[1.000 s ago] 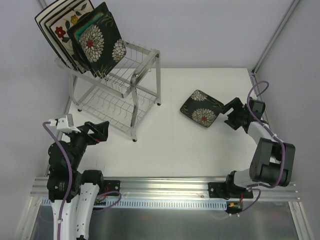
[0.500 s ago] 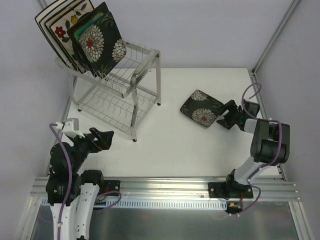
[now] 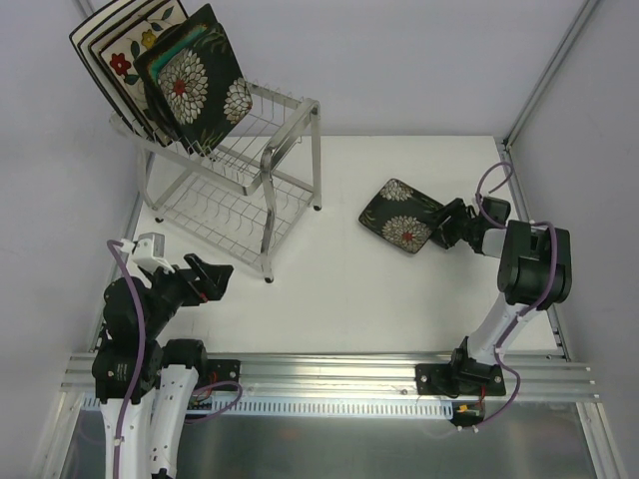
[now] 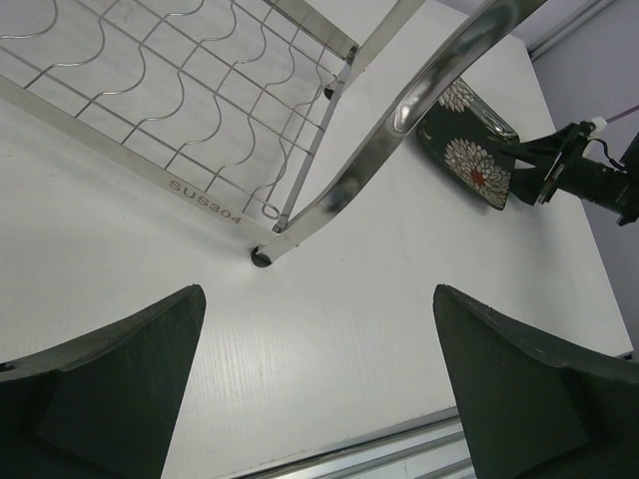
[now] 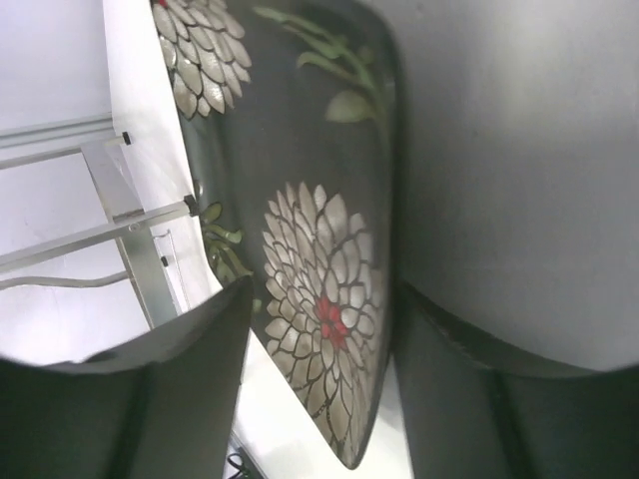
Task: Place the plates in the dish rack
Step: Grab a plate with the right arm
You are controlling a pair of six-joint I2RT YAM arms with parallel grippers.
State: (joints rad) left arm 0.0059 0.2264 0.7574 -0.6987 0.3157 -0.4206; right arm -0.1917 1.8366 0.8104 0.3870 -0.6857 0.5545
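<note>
Top external: 1 rack (image 3: 268, 160), 4+ racked plates (image 3: 195, 85), 1 plate (image 3: 402, 217) outside.

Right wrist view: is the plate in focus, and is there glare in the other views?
Right wrist: plate sharp, near fingers dark and soft. Left wrist: bright glare along the rack frame, fingers sharp. Top external: even light, no blur.

A white table (image 3: 339, 299) stands between plain pale grey walls (image 3: 419, 60), an aluminium rail (image 3: 319, 371) along its near edge.
</note>
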